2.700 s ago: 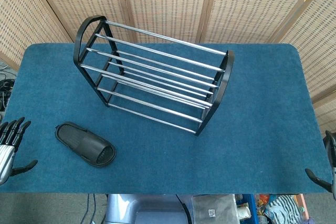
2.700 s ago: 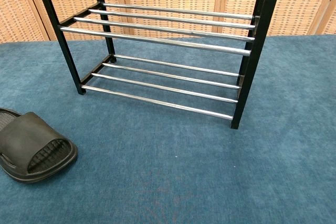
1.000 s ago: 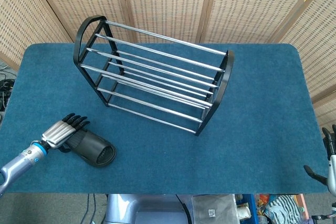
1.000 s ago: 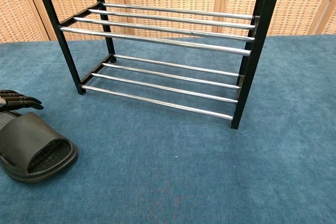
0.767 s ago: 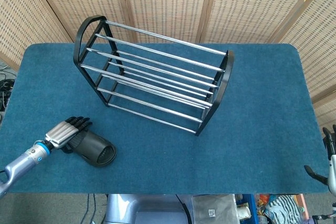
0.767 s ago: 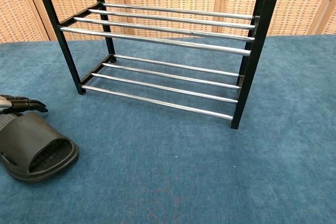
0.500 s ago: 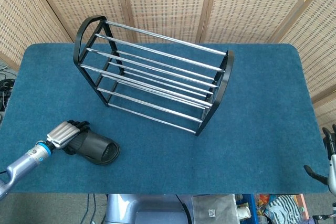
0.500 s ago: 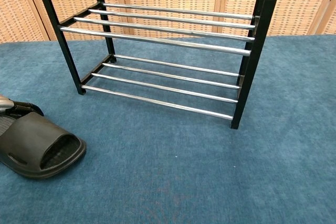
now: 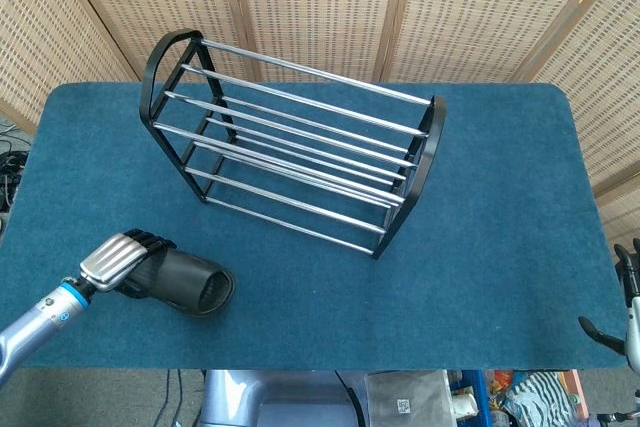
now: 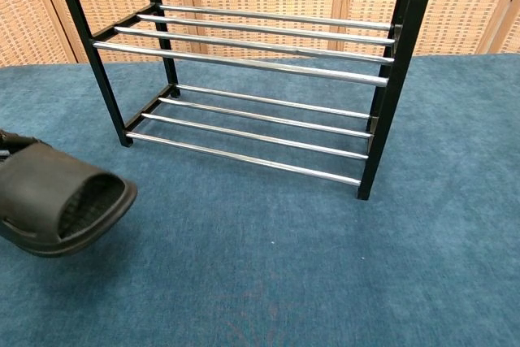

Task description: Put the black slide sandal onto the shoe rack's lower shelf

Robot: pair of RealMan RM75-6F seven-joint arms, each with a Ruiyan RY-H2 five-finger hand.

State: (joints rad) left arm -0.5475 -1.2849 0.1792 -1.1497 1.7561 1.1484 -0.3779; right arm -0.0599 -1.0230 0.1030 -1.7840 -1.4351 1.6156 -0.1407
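A: What has changed with the black slide sandal [image 9: 185, 285]?

B: Half a second ago it lay flat on the blue table [image 9: 500, 197]; now its toe opening tips up toward the shoe rack [image 9: 290, 142], so the lift seems to have begun.

A: Where does it sit?

B: At about 7 o'clock on the table, well apart from the lower shelf [image 10: 252, 123], which stands at roughly 11 o'clock and is bare.

A: And the left hand [image 9: 122, 259]?

B: It reaches in from 8 o'clock, fingers curled over the sandal's heel end, gripping it. The chest view shows only the sandal's raised front.

A: The right hand [image 9: 618, 319]?

B: It idles at the 4 o'clock edge, barely showing; its fingers are spread open.
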